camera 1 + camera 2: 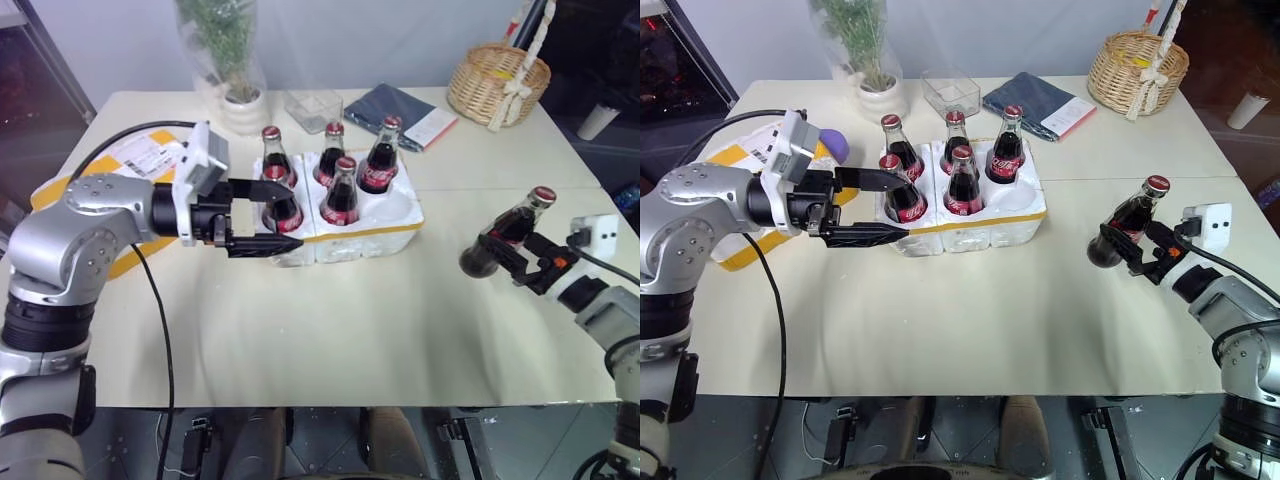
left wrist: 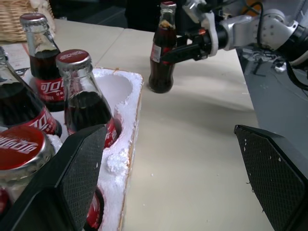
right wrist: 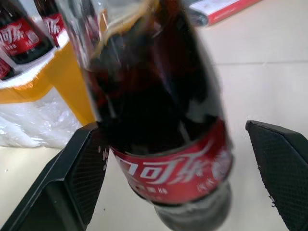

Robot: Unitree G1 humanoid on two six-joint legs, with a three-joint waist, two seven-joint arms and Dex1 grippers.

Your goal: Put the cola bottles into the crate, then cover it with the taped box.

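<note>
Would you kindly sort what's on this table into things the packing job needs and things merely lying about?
Job:
cola bottles
loose cola bottle between the open right pincer
crate
taped box

Lying about:
wicker basket
potted plant
clear plastic tub
blue notebook

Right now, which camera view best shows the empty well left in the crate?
The left eye view: looking down, it shows the empty well at the crate's front right corner, beside the loaded cola bottles. The right eye view shows the same. The left wrist view catches part of its hollow; the right wrist view shows just a crate side.
</note>
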